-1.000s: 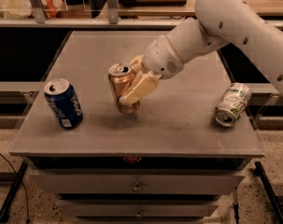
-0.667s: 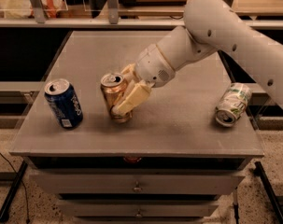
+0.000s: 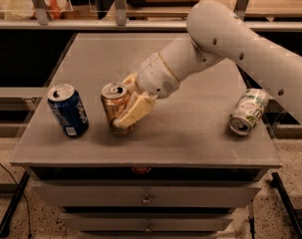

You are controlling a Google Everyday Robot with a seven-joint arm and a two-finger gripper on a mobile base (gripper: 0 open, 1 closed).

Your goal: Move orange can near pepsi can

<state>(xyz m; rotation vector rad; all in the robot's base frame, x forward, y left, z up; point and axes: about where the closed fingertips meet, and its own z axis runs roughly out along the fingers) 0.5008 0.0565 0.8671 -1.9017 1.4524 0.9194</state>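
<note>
The orange can point(image 3: 114, 104) stands upright on the grey tabletop point(image 3: 190, 128), left of centre, its silver top showing. My gripper point(image 3: 126, 108) is shut on the orange can, with one cream finger point(image 3: 133, 113) across its front right side and the other behind it. The pepsi can point(image 3: 68, 110), dark blue with white lettering, stands upright near the table's left front edge, a short gap to the left of the orange can. My white arm reaches in from the upper right.
A pale green-and-white can point(image 3: 247, 110) lies on its side at the right of the table. The table has drawers point(image 3: 146, 199) below its front edge. Shelving and rails run along the back.
My gripper has carried the orange can to the left and a little toward the front, closing the gap to the pepsi can. The other cans have not moved.
</note>
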